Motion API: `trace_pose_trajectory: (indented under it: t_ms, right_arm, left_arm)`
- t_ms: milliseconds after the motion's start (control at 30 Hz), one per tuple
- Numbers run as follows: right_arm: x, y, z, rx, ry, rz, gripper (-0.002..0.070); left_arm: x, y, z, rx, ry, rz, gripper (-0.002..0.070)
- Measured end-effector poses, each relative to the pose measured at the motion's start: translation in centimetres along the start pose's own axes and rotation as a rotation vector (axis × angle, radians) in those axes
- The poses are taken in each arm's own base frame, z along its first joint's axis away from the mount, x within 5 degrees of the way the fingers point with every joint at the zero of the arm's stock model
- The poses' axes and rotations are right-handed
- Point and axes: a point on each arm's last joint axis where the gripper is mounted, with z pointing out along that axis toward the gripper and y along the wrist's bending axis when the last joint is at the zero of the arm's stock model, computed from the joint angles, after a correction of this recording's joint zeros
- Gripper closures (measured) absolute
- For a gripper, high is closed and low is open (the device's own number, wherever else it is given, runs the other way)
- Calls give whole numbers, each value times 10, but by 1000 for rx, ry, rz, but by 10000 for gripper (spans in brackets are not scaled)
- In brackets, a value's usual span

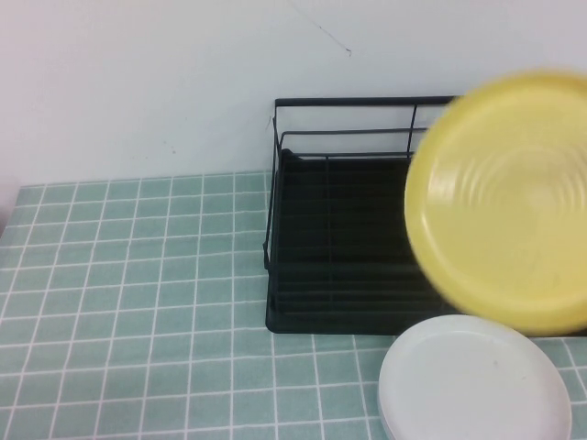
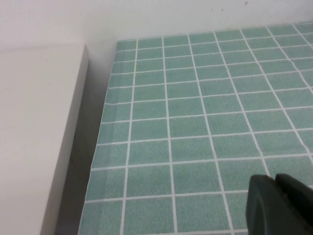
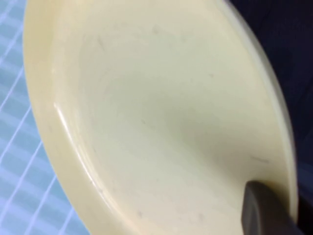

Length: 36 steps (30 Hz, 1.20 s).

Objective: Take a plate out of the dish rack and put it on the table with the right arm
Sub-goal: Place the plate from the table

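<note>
The yellow plate (image 1: 504,202) is held in the air, tilted with its face toward the camera, over the right part of the black dish rack (image 1: 339,247). In the right wrist view the plate (image 3: 161,112) fills the picture, and my right gripper (image 3: 286,203) is shut on its rim, with one dark finger (image 3: 264,208) pressed on the inner face. The right arm does not show in the high view. My left gripper (image 2: 276,183) is shut and empty, low over the green tiled table (image 2: 195,122), out of the high view.
A white round plate (image 1: 472,380) lies on the table (image 1: 138,275) just in front of the rack, under the yellow plate's lower edge. A white wall runs behind the rack. A pale ledge (image 2: 39,122) borders the table edge near the left gripper.
</note>
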Motion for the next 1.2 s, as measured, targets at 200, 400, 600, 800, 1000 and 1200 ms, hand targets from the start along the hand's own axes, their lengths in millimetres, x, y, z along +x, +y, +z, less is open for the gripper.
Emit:
trace_pose_trajectory:
  t_ms: [200, 400, 600, 800, 1000, 1200]
  right_arm:
    - [65, 8, 41, -69, 142, 191, 624]
    - [114, 12, 91, -97, 229, 291, 624]
    - [123, 7, 121, -87, 264, 312, 624]
    - [125, -2, 142, -77, 298, 342, 624]
    - [129, -8, 157, -80, 335, 367, 624]
    - [129, -9, 160, -88, 332, 327, 610]
  left_arm:
    - [0, 0, 0, 0, 0, 0, 678]
    - [0, 0, 0, 0, 0, 0, 678]
    - [0, 0, 0, 0, 0, 0, 678]
    - [0, 0, 0, 0, 0, 0, 678]
    - [0, 0, 0, 0, 0, 0, 678]
    - [0, 0, 0, 0, 0, 0, 678]
